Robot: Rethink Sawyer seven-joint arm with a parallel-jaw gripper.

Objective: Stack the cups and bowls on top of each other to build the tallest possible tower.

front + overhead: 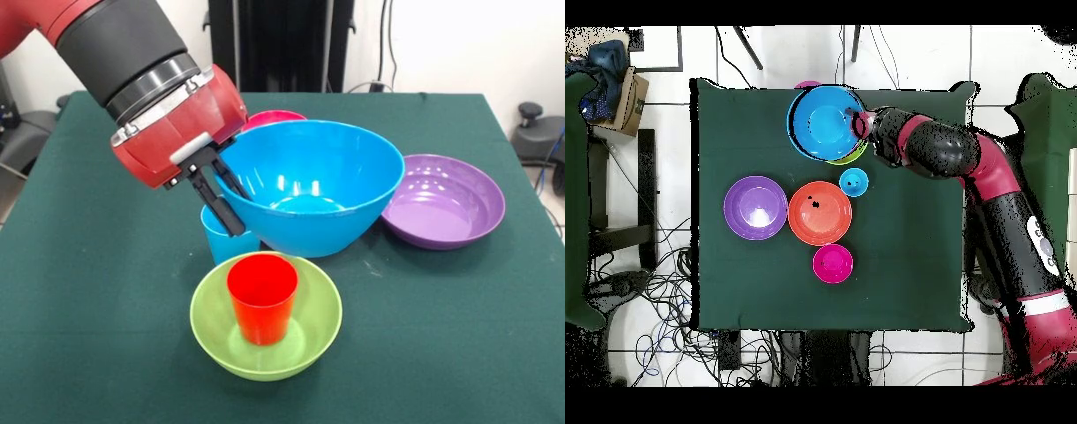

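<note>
My gripper (221,190) is shut on the left rim of the big blue bowl (309,185) and holds it tilted, seemingly off the table. In the overhead view the gripper (860,125) and blue bowl (825,122) lie over most of the lime green bowl (856,155). The red cup (262,296) stands upright in the lime green bowl (313,340) at the front. The light blue cup (221,246) stands just below my fingers; it also shows in the overhead view (853,182). No yellow cups are in view.
The purple bowl (446,199) sits to the right of the blue bowl; it also shows in the overhead view (755,207). The orange bowl (819,212) sits mid-table, hidden in the front view. The small pink-red bowl (833,263) lies nearer the robot's base, showing behind the blue bowl (274,117).
</note>
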